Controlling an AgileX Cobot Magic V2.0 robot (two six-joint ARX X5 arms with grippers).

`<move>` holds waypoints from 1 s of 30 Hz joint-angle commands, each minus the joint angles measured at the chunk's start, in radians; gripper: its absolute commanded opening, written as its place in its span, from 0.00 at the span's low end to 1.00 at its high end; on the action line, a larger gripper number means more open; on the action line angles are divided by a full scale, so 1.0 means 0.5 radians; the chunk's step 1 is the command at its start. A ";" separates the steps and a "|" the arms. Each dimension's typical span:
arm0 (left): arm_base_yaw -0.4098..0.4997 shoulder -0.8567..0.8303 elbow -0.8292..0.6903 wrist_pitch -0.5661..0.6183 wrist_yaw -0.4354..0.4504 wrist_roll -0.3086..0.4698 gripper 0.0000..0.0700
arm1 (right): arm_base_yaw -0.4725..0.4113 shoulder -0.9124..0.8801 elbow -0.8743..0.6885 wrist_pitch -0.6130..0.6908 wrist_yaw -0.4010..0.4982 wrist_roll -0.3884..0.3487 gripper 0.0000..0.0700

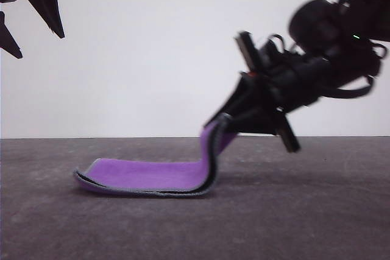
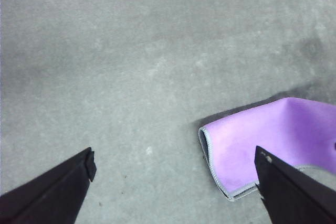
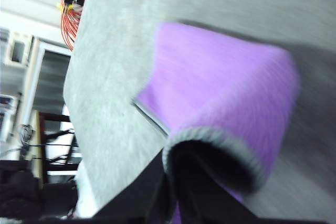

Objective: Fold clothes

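The cloth (image 1: 152, 176) lies purple face up on the grey table, its right edge lifted and curled over. My right gripper (image 1: 224, 127) is shut on that raised edge, holding it above the table. In the right wrist view the cloth (image 3: 220, 93) bulges up with its grey stitched rim curling over my fingers (image 3: 157, 187). My left gripper (image 1: 27, 19) hangs open, high at the upper left, well clear of the cloth. Its wrist view shows the cloth's left end (image 2: 262, 140) flat on the table beside the open fingertips (image 2: 79, 174).
The grey table surface (image 1: 304, 211) extends all around the cloth. A white wall stands behind it. The right wrist view shows the table's edge with cables (image 3: 71, 19) and furniture beyond.
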 commanded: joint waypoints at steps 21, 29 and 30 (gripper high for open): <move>-0.002 0.026 0.050 -0.008 0.011 -0.014 0.85 | 0.487 0.600 0.705 0.017 0.083 0.113 0.01; -0.002 0.026 0.050 -0.007 0.011 -0.013 0.85 | 0.523 0.716 0.792 0.017 0.124 0.120 0.01; -0.002 0.026 0.050 -0.007 0.011 -0.013 0.85 | 0.524 0.719 0.799 0.017 0.126 0.121 0.01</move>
